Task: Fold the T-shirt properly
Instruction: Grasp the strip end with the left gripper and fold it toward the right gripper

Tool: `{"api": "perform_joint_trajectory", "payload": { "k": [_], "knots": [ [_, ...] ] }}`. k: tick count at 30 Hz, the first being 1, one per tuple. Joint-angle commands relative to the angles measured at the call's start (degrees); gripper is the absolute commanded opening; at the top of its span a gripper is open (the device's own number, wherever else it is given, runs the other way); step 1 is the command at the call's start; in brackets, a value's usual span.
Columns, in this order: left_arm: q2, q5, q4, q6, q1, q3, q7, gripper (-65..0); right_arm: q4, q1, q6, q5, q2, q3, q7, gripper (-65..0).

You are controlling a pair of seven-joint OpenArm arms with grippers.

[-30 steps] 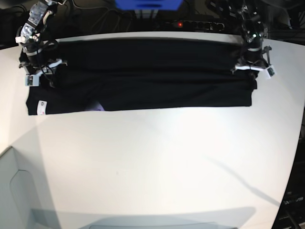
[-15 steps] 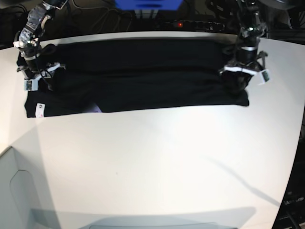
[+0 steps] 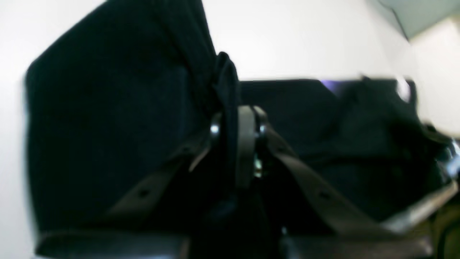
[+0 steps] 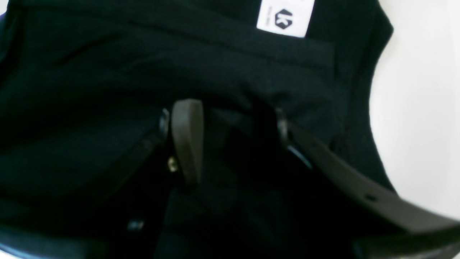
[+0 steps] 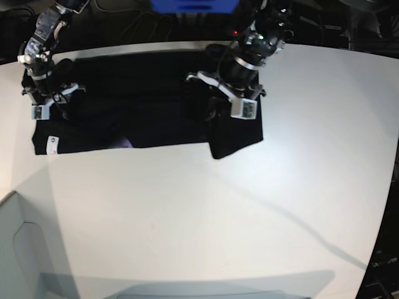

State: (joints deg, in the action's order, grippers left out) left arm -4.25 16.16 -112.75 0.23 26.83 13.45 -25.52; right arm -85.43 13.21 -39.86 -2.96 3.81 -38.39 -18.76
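Left gripper (image 5: 219, 111) dragged T-shirt (image 5: 143, 99) end inward, crosswise

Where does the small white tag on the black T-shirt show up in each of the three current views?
Base view: the white tag sits at the T-shirt's near-left corner, below the right gripper.
Right wrist view: the tag is at top centre, beyond the gripper's fingers.
Left wrist view: a blurred white spot at upper right is probably the tag; too blurred to confirm.
Shared landmark: the purple print.
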Motion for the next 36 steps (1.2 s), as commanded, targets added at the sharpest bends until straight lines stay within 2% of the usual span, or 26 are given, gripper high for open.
{"api": "perform_joint_trajectory", "payload": {
  "k": [1, 11, 24, 36],
  "knots": [
    [0.1, -0.9, -0.3, -0.4, -0.9, 1.6, 1.2, -65.0, -0.6, -0.2, -0.1, -0.2, 0.7, -0.2, 0.7, -38.5],
    [-1.4, -2.1, 8.7, -0.1, -11.3, 14.5, 1.1, -65.0, -0.6, -0.4, -0.1, -0.2, 0.7, -0.2, 0.7, -38.5],
    [-0.8, -2.0, 17.9, 0.0, -21.4, 28.0, 1.3, -65.0, -0.6, -0.2, -0.1, -0.2, 0.7, -0.2, 0.7, -38.5],
    [3.6, -2.5, 24.2, 0.1, -24.1, 29.2, 1.0, -64.5, -0.6, -0.1, -0.1, -0.2, 0.7, -0.2, 0.7, -38.5]
  ]
}}
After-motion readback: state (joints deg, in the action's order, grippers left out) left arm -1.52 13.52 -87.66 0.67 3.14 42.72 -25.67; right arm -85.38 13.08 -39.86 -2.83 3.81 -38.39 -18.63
